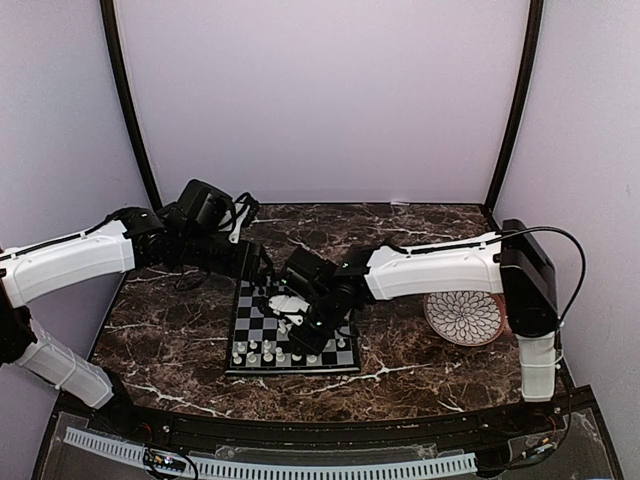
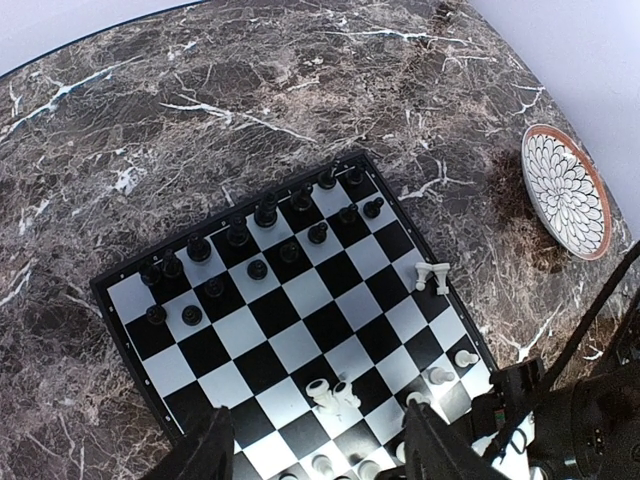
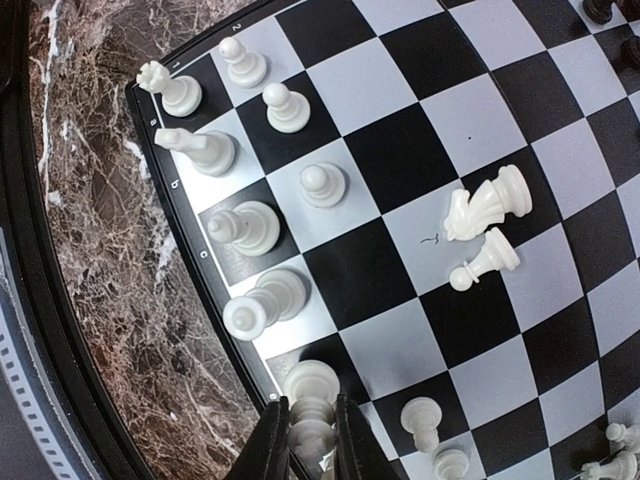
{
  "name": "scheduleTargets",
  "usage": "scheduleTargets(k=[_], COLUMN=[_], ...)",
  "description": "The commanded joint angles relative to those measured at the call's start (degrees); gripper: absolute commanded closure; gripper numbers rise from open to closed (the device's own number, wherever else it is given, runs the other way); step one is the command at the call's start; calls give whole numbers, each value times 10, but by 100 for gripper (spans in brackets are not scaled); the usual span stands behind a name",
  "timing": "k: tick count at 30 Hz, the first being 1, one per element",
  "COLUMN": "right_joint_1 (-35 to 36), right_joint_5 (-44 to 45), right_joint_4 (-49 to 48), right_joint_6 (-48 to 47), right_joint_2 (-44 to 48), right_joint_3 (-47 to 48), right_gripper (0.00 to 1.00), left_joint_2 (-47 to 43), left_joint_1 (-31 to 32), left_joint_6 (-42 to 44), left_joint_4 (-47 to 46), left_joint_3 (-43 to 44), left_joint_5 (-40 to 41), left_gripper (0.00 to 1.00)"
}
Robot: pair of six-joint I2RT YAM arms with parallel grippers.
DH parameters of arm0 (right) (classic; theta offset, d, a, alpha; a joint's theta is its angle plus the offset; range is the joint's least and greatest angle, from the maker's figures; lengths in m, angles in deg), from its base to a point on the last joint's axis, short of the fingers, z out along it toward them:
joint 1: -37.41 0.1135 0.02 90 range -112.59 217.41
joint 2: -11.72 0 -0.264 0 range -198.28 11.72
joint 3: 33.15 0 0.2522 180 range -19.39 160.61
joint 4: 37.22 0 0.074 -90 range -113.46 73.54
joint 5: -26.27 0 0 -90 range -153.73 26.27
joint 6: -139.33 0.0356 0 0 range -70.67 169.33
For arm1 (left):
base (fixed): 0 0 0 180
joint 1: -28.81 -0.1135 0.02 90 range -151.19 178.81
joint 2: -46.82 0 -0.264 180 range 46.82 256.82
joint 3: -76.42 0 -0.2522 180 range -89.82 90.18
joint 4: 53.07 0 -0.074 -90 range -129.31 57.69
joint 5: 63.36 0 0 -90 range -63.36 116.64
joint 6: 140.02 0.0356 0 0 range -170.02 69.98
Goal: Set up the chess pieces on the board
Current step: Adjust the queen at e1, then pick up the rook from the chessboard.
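The left gripper [image 2: 318, 452] is hanging above the board [image 2: 275, 312]. Its jaws are standing wide apart and are holding nothing. The board is lying in the middle of the dark marble surface [image 1: 170, 340], in front of both arms. On its far side the black pieces [image 2: 238, 233] are standing upright in two loose rows. On its near side the white pieces [image 3: 250, 228] are filling their rows only partly.

Near the middle of the board, a white knight [image 3: 487, 203] and a white pawn [image 3: 485, 260] are lying on their sides, touching each other. The right gripper [image 3: 310, 430] is working at the white back row, just beside the rim. Its jaws are sitting close together on one white piece [image 3: 313, 382], and they seem to be clamping it.

In my judgement, these chess pieces are very light, hard and smooth, so they are easy to tip over or to squeeze out sideways. It is better to take each one from above, at the narrow waist under the head. A lying piece needs a grip across its body.

The standing neighbours are leaving little room for the fingers, so a wide opening may knock them. The two arms are also crowding each other over the same small board. To the right, a patterned plate [image 1: 463, 317] is sitting well apart from the board and is not blocking anything.
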Motion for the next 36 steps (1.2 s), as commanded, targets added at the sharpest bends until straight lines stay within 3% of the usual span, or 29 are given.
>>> scheduleTargets(k=[1,7,12,23,27,36], right_joint_1=[2,2,3,-22,-54,-146], right_joint_5=[-8,-7,-7,-18,-19,41], right_joint_4=[2,3,5,5,-24,-57], right_joint_6=[1,2,3,13,42,132], right_joint_2=[-15,-18,-9,67,123,179], right_joint_3=[6,10,7,20,-22,-134], right_gripper=[83,80,70,64,63,69], left_joint_2=[-3,-4,-5,-3,-2,41], left_joint_1=[-3,-3,-3,-3,-3,-3], left_joint_6=[-5,-6,-6,-8,8,6], left_joint_4=[-5,-5,-5,19,35,76], left_joint_3=[-6,-10,-12,-11,-24,-16], left_joint_5=[-4,-4,-4,-7,-47,-71], left_gripper=[40,40,40,41,48,51])
